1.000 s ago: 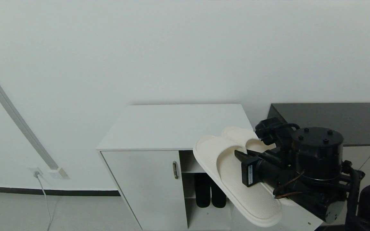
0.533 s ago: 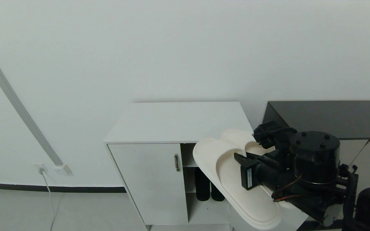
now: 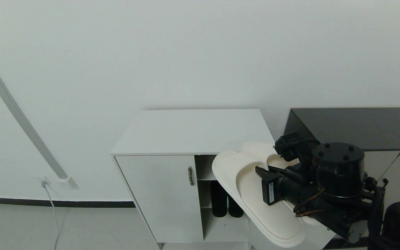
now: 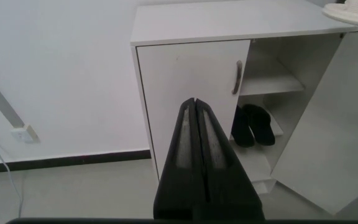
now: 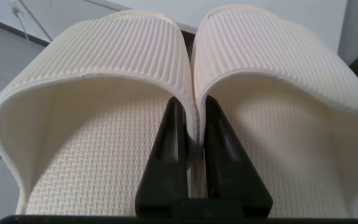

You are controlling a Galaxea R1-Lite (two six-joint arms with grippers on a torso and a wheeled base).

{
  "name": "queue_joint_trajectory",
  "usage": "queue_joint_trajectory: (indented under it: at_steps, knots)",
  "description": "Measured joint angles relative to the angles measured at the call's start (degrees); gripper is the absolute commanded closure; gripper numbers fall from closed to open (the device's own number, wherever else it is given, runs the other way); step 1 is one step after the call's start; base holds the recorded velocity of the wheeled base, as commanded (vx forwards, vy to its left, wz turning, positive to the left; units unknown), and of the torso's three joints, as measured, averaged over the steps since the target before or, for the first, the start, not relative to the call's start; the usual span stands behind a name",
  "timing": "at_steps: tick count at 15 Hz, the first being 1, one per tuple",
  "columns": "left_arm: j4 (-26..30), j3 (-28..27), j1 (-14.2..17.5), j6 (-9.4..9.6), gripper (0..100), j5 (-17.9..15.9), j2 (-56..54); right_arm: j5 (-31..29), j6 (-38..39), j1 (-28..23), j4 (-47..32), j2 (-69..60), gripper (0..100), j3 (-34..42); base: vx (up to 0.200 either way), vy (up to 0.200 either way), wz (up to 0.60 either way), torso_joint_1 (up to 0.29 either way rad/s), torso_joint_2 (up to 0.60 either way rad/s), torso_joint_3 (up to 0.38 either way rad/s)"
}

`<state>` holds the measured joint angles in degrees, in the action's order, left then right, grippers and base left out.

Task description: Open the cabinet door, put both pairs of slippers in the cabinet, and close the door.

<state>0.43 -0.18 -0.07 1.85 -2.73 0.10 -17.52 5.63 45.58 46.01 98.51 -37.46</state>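
A white cabinet [image 3: 189,130] stands against the wall with its left door [image 3: 163,198] closed and its right door [image 4: 328,124] swung open. A black pair of slippers [image 3: 226,205] stands on a lower shelf inside, also seen in the left wrist view [image 4: 252,124]. My right gripper [image 3: 257,171] is shut on a cream pair of slippers [image 3: 252,194], pinching their inner edges together [image 5: 190,109], in front of the open compartment. The cream pair of slippers [image 5: 92,74] hangs tilted, toes up. My left gripper [image 4: 195,102] is shut on nothing, low and well back from the closed door.
A dark tabletop [image 3: 356,126] adjoins the cabinet on the right. On the left wall are a slanted cable duct [image 3: 16,111] and a socket with a hanging cable [image 3: 42,182]. Grey floor [image 3: 82,229] lies in front of the cabinet.
The head view has shifted, so the cabinet sits slightly differently in the picture. The right gripper keeps its hold on the cream pair, roughly in the same place before the opening.
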Motion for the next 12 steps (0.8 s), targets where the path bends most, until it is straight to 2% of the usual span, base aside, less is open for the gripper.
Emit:
queue_joint_trajectory:
  at_steps: [2,5,12]
  knots:
    - [0.0,0.0,0.0,0.0,100,0.0,0.0,0.2,-0.4,0.1,0.3,0.0,100,0.3,0.0,0.0,0.0,-0.033,0.07,0.052]
    - [0.0,0.0,0.0,-0.07,100,0.0,0.0,0.3,-1.1,0.1,1.3,0.1,100,0.9,0.0,0.0,0.0,-0.144,0.34,0.188]
    - [0.0,0.0,0.0,-0.09,100,0.0,0.0,0.4,-1.2,0.3,1.6,0.4,100,1.5,0.0,0.0,0.0,-0.192,0.46,0.252]
